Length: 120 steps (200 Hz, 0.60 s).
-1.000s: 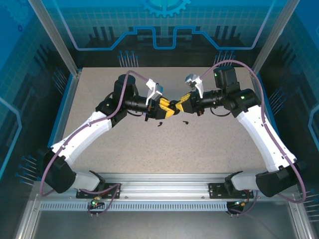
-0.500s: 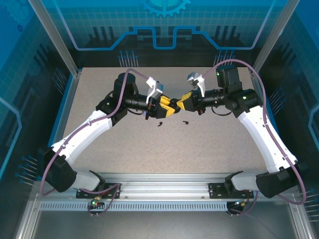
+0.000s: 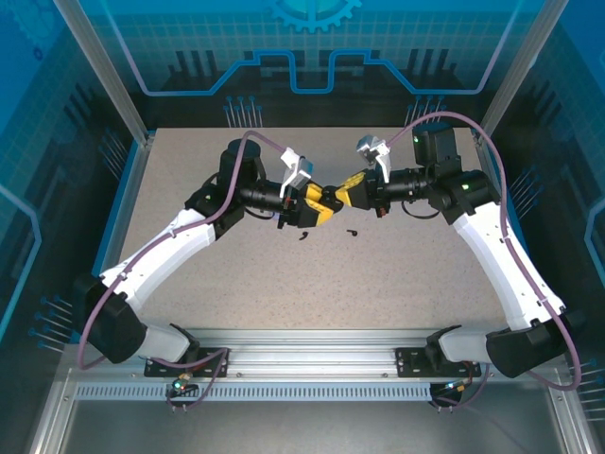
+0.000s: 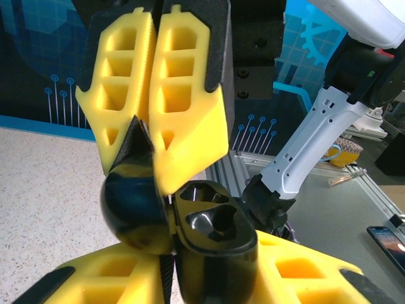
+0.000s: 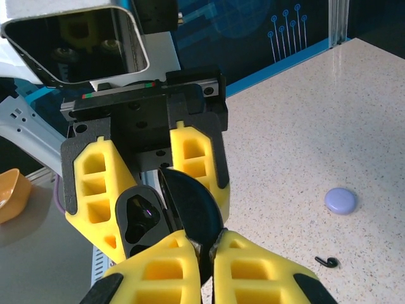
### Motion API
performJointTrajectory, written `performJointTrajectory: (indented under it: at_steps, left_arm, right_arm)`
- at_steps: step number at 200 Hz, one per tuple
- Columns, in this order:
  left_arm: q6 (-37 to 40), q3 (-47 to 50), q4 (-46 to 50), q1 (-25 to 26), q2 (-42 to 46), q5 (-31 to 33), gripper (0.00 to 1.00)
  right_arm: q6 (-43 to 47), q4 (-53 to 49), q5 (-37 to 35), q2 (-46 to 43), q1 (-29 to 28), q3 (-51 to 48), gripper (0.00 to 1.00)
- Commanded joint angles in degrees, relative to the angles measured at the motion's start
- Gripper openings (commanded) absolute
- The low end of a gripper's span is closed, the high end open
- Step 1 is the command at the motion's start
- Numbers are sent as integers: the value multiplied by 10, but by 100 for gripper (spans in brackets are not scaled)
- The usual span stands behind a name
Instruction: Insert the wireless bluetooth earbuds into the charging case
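**Open case held between both grippers, earbuds loose on the table**

Over the middle of the table, the left gripper clamps the base of the open case between its fingers, with the two wells facing out. The right gripper, fingers pressed together, pinches the edge of the lid. The left earbud and right earbud lie on the table just nearer than the grippers, apart from the case.

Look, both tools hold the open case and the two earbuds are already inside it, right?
Not inside. The left wrist view shows the open charging case with empty sockets, and the top external view shows both earbuds lying on the table. The rest is right.
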<state>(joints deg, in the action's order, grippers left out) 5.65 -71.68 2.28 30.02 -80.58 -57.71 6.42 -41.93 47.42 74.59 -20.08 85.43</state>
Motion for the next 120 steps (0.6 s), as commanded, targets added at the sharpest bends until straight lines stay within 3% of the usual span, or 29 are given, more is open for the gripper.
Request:
performJointTrajectory:
  at_steps: [1,58,76,120]
  left_arm:
    - [-11,-14,-2,1,-8,5,31]
    - [-27,-14,-17,1,-7,-1,37]
    - [-31,-16,-18,1,-11,-4,33]
    - [-31,-27,-3,0,-22,0,12]
  right_arm:
    - [-7,10,40,-15,1,-4,0]
    - [-7,7,38,-13,1,-4,0]
    - [-5,6,40,-14,2,-4,0]
    - [5,-7,40,-16,-1,-6,0]
